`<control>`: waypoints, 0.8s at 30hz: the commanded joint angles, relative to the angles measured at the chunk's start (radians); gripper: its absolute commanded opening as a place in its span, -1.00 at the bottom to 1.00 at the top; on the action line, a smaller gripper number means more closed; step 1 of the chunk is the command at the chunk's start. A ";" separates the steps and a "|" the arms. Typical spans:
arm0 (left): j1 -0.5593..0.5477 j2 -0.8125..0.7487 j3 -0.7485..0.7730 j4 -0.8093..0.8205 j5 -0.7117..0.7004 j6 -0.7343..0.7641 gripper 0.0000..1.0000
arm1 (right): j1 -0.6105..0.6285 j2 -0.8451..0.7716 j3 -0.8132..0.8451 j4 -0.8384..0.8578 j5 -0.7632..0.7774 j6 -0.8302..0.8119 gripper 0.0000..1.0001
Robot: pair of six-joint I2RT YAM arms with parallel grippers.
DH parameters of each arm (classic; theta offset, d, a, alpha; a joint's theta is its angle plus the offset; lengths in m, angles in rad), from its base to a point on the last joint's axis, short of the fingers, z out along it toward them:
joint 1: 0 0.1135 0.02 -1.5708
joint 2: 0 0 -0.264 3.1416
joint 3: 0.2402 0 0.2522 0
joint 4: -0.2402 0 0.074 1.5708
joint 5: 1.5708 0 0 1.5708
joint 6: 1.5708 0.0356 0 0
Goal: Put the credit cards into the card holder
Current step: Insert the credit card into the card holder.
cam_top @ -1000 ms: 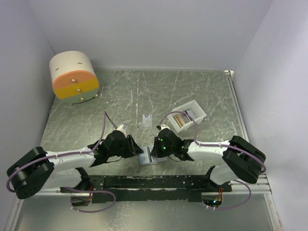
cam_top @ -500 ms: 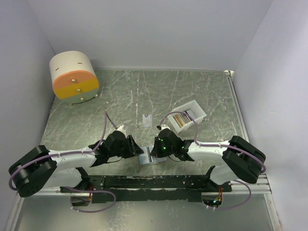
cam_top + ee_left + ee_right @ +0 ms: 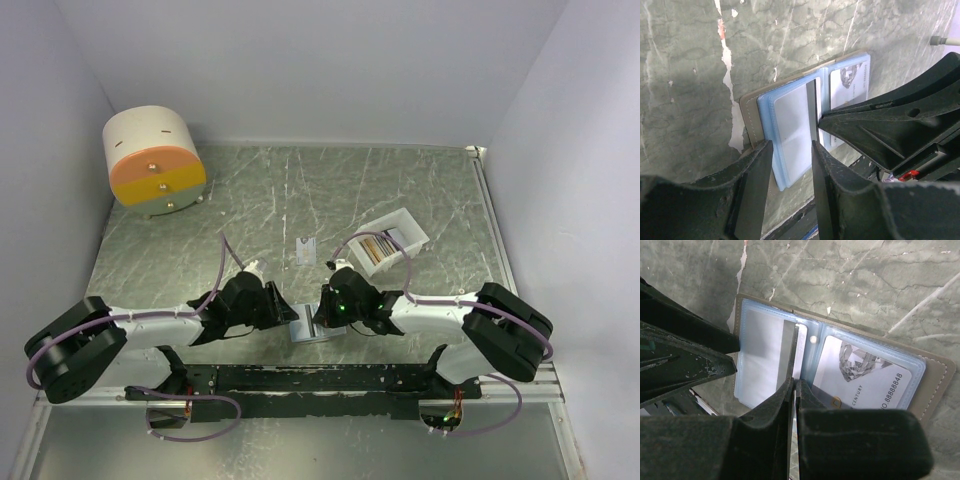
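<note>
Down at the right wrist we get the close look. The right tool (image 3: 792, 382) is pinched tight on a white card with a dark grey stripe (image 3: 789, 350), which lies flat with its edge near the middle fold of the open card holder (image 3: 762, 360). It is mostly in the left blue sleeve. In the right-hand sleeve lies a pale printed card (image 3: 860, 375) with a diamond picture and a row of digits, something the overhead view cannot show.

Over to the left wrist. The left tool (image 3: 791, 147) has its fingers (image 3: 757, 185) standing apart, astride the near end of that left blue sleeve, with the taupe cover showing just outside one finger. I can't tell whether they press on it. The right tool fills the right of this view as a big black wedge and covers part of the printed card.

From above, the holder (image 3: 308, 330) lies on the counter (image 3: 300, 190) at the near edge. It is squeezed between the two black tool heads, which hide part of it. Beyond it, a single card (image 3: 307, 250) lies flat on the marbled surface, and a white tray (image 3: 393, 243) just to its right holds a row of cards on edge. Far back left stands the round cream-and-orange drum (image 3: 153, 160), well apart from the action.
</note>
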 commanded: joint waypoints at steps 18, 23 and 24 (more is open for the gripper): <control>0.005 0.004 0.006 0.038 0.001 -0.009 -0.05 | 0.002 -0.009 -0.033 -0.025 0.024 0.000 -0.92; 0.004 -0.014 0.008 -0.019 -0.020 0.001 -0.05 | 0.001 -0.007 -0.036 -0.020 0.021 0.000 -0.92; 0.005 -0.011 0.007 -0.024 -0.020 0.000 -0.05 | 0.001 -0.006 -0.035 -0.018 0.021 0.000 -0.92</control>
